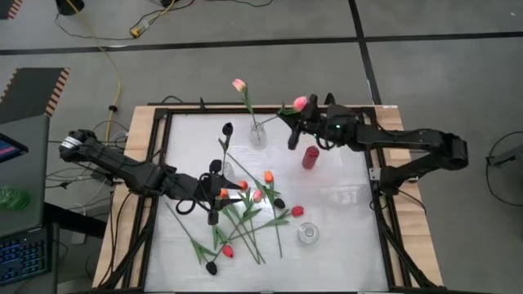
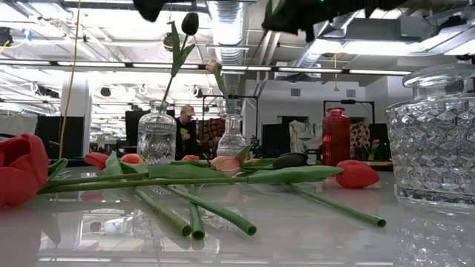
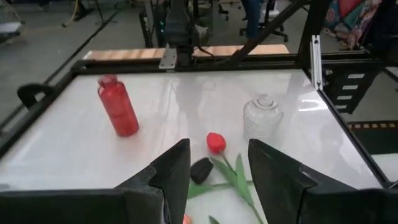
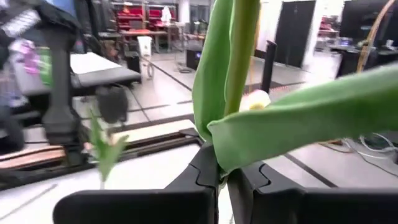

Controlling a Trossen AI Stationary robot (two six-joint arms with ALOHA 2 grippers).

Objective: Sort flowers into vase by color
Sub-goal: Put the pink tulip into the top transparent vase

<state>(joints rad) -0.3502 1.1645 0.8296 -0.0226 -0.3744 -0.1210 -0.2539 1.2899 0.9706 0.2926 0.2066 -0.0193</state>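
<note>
Several tulips with red, orange, pink and black heads lie in a loose pile (image 1: 245, 212) on the white table. My left gripper (image 1: 225, 192) hovers open over the pile's left side; between its fingers (image 3: 217, 177) I see a red head (image 3: 216, 142) and a black head (image 3: 201, 170) lying on the table. My right gripper (image 1: 296, 122) is at the far side, shut on a pink tulip (image 1: 301, 103). One clear vase (image 1: 257, 133) holds a pink tulip (image 1: 239, 84). Another clear vase (image 1: 227, 169) holds a black tulip (image 1: 226, 128). My right gripper pinches the pink tulip's green stem and a leaf (image 4: 225, 134) together between its two fingers (image 4: 202, 174). The fingers point about level, from the table's right, and lie across the stem. The tulip is lifted clear of the table, with its head (image 1: 301, 103) on the far side of the gripper.
A red vase (image 1: 310, 156) stands right of the middle, just near of my right gripper. A third clear vase (image 1: 307, 233) stands near the front right, with a red head (image 1: 297, 211) beside it. A raised frame (image 1: 384, 204) borders the table.
</note>
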